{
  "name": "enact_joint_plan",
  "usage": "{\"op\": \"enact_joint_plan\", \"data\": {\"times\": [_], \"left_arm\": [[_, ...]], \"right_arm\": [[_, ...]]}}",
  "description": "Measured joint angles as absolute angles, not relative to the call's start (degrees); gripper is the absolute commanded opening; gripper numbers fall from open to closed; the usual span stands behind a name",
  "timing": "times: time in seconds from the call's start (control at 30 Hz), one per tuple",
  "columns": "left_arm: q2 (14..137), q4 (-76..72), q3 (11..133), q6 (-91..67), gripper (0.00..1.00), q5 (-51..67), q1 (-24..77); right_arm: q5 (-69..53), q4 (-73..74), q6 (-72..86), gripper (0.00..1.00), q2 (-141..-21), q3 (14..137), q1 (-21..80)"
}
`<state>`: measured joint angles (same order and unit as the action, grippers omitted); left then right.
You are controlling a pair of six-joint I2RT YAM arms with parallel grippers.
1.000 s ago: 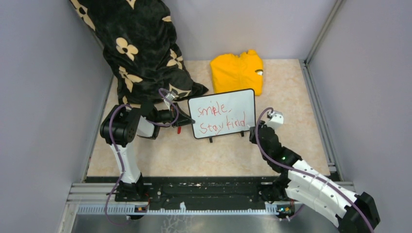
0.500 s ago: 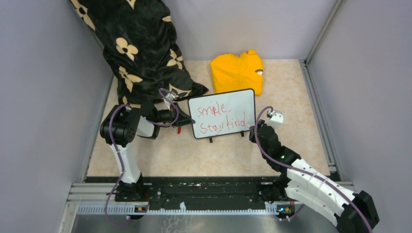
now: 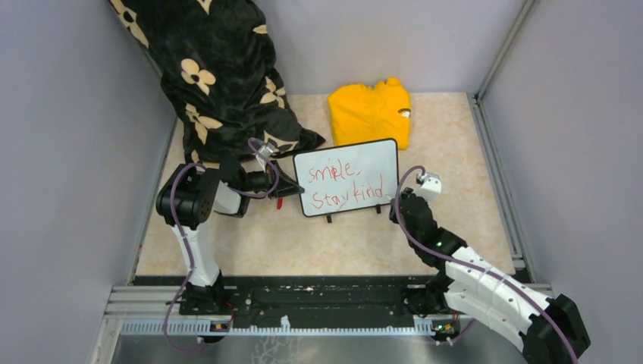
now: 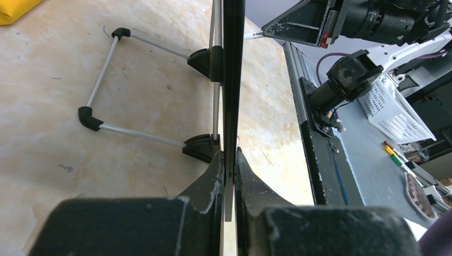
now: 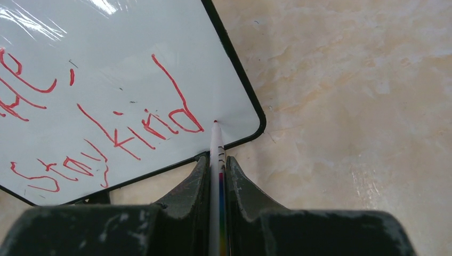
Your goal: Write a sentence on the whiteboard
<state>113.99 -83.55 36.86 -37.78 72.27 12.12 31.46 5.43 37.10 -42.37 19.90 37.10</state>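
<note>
The whiteboard (image 3: 356, 163) stands tilted on its little black feet at mid table. The red sentence (image 3: 345, 186) reads "smile, stay kind" in two lines. My left gripper (image 3: 292, 189) is shut on the board's left edge, which shows edge-on in the left wrist view (image 4: 233, 80) between the fingers of that gripper (image 4: 229, 160). My right gripper (image 3: 396, 201) is shut on a slim white marker pen (image 5: 216, 144). The pen's red tip touches the board (image 5: 122, 48) near its lower right corner, just right of the "d" of "kind" (image 5: 176, 114).
A yellow garment (image 3: 370, 112) lies behind the board. A black cloth with cream flowers (image 3: 220, 76) hangs over the far left corner. A small red piece (image 3: 279, 202) lies under my left gripper. Grey walls close in on both sides.
</note>
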Motion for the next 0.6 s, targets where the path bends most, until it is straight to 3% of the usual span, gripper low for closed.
{"op": "enact_joint_plan", "data": {"times": [0.6], "left_arm": [[113.99,-83.55,36.86,-37.78,0.0,72.29,12.12]], "right_arm": [[31.33,5.02,37.15,0.0,-42.87,18.79,36.93]]}}
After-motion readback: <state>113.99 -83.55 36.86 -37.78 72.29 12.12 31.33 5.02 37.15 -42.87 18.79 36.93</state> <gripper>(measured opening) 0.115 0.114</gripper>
